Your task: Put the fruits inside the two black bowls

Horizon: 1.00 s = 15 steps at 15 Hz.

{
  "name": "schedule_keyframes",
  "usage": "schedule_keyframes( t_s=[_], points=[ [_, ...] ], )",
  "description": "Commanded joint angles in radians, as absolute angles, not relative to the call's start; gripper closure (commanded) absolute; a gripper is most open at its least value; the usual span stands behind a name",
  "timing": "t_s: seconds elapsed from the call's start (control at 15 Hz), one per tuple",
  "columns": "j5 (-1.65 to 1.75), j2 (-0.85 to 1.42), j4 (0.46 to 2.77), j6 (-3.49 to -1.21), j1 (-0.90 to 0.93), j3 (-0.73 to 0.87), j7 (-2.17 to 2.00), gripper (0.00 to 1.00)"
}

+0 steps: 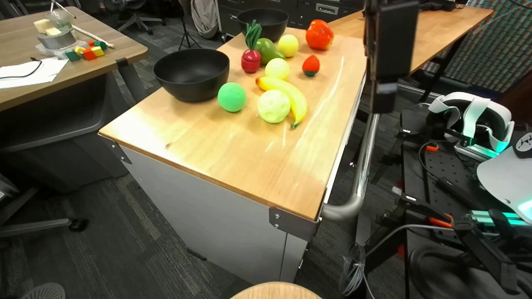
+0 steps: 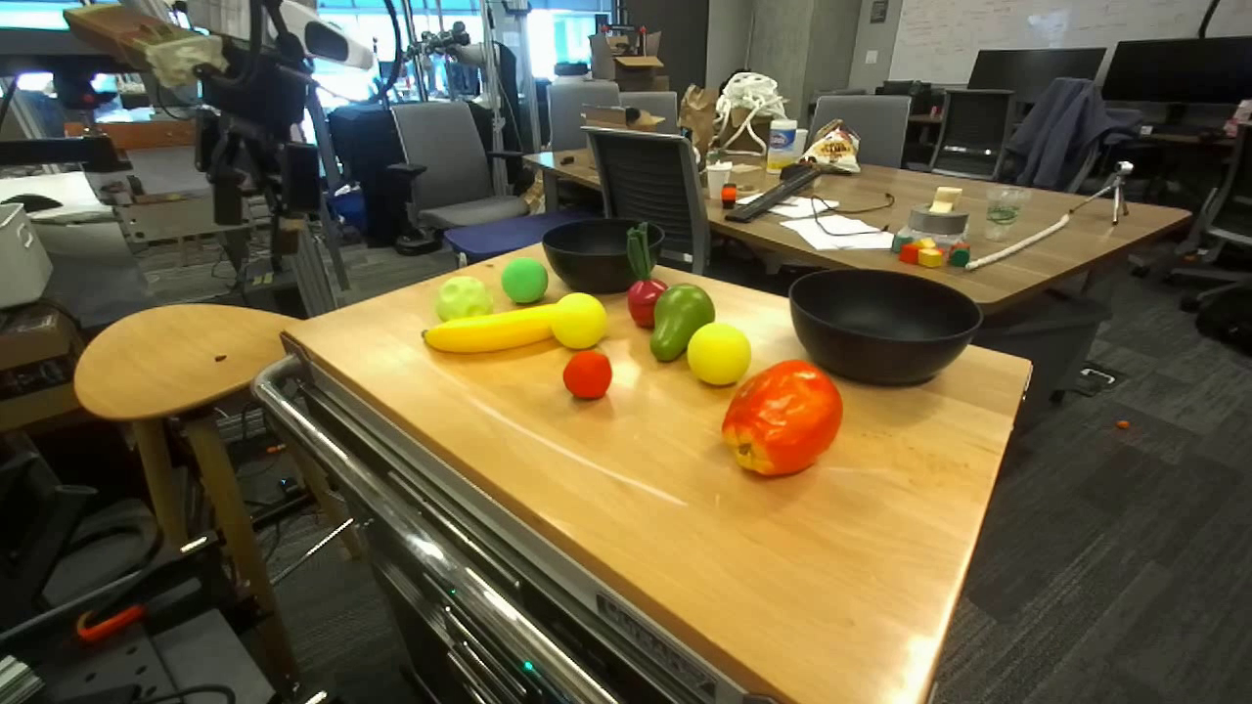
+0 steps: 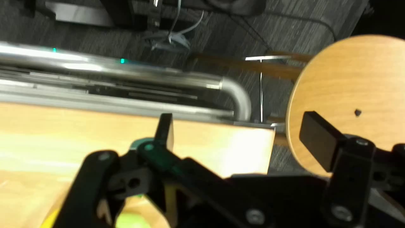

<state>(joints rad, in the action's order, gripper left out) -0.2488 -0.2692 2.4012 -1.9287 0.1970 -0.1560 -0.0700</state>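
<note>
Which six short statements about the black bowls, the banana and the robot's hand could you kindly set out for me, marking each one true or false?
1. Both black bowls stand upright on the wooden worktop. True.
2. A yellow ball rests beside the banana. True.
3. The black bowls touch each other. False: they stand apart in both exterior views.
4. The hand is open and holds nothing. True.
5. The banana lies inside a bowl. False: it lies on the wooden worktop.
6. The hand reaches into a bowl. False: it hangs clear of both.
</note>
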Motion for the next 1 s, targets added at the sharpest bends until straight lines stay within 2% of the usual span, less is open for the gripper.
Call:
schedule_keyframes(
  t_s=[0.0,0.13,0.2,0.27,0.47,0.93],
  points=[
    [-0.159,-0.186,2.259,-2.048,0.138,-0.13,-0.032,0.0],
    [-0.137,-0.098,2.162,-2.102,0.103,-0.105,-0.061,0.0],
    [-0.164,-0.045,2.094,-2.024,0.09,-0.087,-0.087,0.0],
    [-0.16,-0.162,2.229,-2.074,0.109,-0.105,-0.063,0.0],
    [-0.16,-0.061,2.137,-2.058,0.084,-0.08,-0.064,0.0],
    [-0.015,-0.015,2.181,-2.167,0.106,-0.114,-0.116,0.0]
  ],
)
